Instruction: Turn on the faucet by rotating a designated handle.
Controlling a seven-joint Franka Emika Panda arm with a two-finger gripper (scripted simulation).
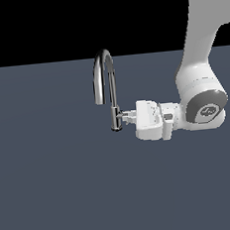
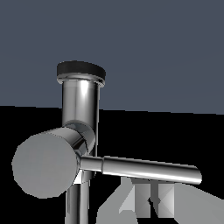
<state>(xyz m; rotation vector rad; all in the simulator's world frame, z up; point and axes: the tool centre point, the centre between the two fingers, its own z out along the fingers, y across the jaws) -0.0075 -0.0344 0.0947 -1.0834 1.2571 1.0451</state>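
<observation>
The chrome gooseneck faucet [image 1: 105,83] stands upright on the grey floor, its arched spout curving toward the exterior view's left. The handle [image 1: 121,115] is a thin lever on a short stub low on the body. My gripper [image 1: 125,117] lies level, reaching in from the exterior view's right, with its fingertips at the handle. In the wrist view the faucet body [image 2: 80,105] with its dark base ring [image 2: 81,70] fills the frame. The stub's round end cap [image 2: 43,164] and the handle lever [image 2: 140,168] are close in front. My gripper [image 2: 151,199] has its fingers together just short of the lever, holding nothing.
The grey floor [image 1: 54,182] spreads flat around the faucet. My white arm [image 1: 200,79] comes down from above on the exterior view's right. No other objects show.
</observation>
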